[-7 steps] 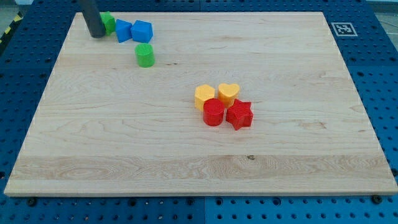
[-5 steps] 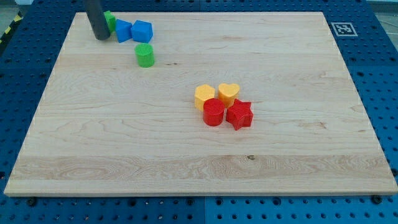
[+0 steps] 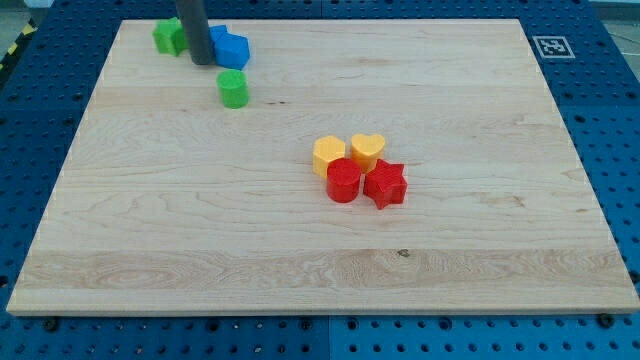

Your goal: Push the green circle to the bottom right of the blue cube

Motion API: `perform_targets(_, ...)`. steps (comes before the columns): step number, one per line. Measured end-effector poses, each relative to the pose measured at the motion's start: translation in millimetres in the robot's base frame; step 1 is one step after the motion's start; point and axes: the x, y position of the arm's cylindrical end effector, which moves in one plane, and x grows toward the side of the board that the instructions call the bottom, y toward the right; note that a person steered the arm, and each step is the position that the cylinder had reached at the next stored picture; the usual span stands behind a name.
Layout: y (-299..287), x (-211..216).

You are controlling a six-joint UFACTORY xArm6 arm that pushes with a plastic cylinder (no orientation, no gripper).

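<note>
The green circle (image 3: 233, 89) stands on the wooden board (image 3: 320, 230) near the view's top left. The blue cube (image 3: 233, 50) sits just above it. A second blue block (image 3: 217, 38) touches the cube's left side and is partly hidden by my rod. My tip (image 3: 201, 60) rests on the board just left of the two blue blocks and up-left of the green circle, apart from it. Another green block (image 3: 168, 36) lies to the left of the rod.
A cluster sits at mid-board: a yellow hexagon block (image 3: 328, 155), a yellow heart (image 3: 367, 150), a red cylinder (image 3: 343, 181) and a red star (image 3: 385, 184). A fiducial marker (image 3: 551, 46) lies off the board's top right corner.
My rod has moved right, from left of the green block to the left side of the blue blocks. The green block at the top left now shows almost fully. The green circle has not moved.
</note>
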Motion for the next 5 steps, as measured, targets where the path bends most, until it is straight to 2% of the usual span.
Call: perform_targets(5, 26.1, 40.9)
